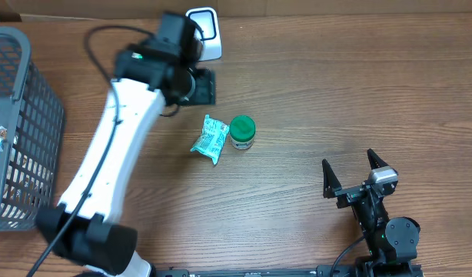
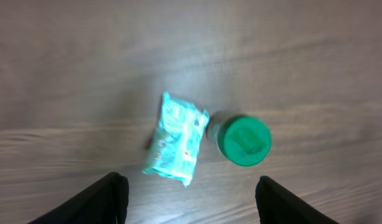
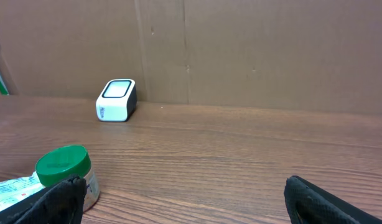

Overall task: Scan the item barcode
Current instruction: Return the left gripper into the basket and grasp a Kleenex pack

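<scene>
Overhead, the teal packet (image 1: 210,139) lies just beside the green-lidded jar (image 1: 242,131), near the left gripper (image 1: 205,87) and well apart from the right gripper (image 1: 351,175). The scanner (image 1: 205,31) stands beyond the left gripper. From the left wrist, the fingers (image 2: 110,199) stand wide apart and empty, and the packet's long axis crosses their closing line. From the right wrist, the fingers (image 3: 328,199) are spread wide and hold nothing, with the jar off to the left.

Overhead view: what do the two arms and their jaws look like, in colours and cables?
The left arm has a long white link between black joints, with a thin black cable running along it. The right arm is black except for a grey block at the wrist, with a dark cable at its base. Both arms' jaws are black and taper toward their tips.
</scene>
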You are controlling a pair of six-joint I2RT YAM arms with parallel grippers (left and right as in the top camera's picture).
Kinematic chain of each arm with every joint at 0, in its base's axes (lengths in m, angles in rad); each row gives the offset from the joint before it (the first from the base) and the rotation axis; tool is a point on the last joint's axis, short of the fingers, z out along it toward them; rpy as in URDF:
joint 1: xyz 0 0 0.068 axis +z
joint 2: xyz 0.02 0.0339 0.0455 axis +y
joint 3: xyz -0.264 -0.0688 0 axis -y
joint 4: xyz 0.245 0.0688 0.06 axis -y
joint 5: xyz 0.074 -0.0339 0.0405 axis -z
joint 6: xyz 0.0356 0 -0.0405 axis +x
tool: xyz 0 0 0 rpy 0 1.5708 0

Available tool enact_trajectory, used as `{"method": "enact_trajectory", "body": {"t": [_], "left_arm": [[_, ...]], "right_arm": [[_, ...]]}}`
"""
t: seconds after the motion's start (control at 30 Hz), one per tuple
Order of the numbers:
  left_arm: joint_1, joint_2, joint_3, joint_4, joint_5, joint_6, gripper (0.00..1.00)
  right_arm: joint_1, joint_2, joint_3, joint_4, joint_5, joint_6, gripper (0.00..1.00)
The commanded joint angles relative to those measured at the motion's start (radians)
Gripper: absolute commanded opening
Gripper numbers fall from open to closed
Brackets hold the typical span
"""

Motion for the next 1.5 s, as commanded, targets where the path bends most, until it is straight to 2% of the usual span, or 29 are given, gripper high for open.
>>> {"method": "enact_trajectory", "body": {"t": [0.0, 0.17, 0.3, 0.53, 0.9, 1.07, 1.27, 1.47], "left_arm": [[0.067, -0.067, 0.139, -0.065, -0.016, 0.054, 0.71], [0.215, -0.116, 0.306, -0.159, -0.014, 0.061, 0.79], [0.346, -0.163, 0.384, -0.192, -0.008, 0.061, 0.80], [0.599, -0.240, 0.393, -0.188, -0.007, 0.046, 0.81], [0.955, -0.236, 0.393, -0.151, -0.008, -0.075, 0.82], [1.043, -0.193, 0.349, -0.150, -0.015, -0.072, 0.81], [1.095, -0.108, 0.192, -0.143, -0.073, -0.065, 0.80], [1.141, -0.048, 0.021, -0.058, -0.089, 0.033, 0.82]], "right_arm": [[-0.002, -0.010, -0.011, 0.005, -0.004, 0.004, 1.00], [-0.002, -0.010, -0.011, 0.005, -0.005, 0.004, 1.00], [-0.002, -0.010, -0.011, 0.005, -0.005, 0.004, 1.00], [-0.002, -0.010, -0.011, 0.005, -0.005, 0.004, 1.00], [-0.002, -0.010, -0.011, 0.005, -0.005, 0.004, 1.00], [-0.002, -0.010, -0.011, 0.005, -0.004, 0.004, 1.00], [-0.002, -0.010, -0.011, 0.005, -0.005, 0.004, 1.00], [-0.002, -0.010, -0.011, 0.005, -0.005, 0.004, 1.00]]}}
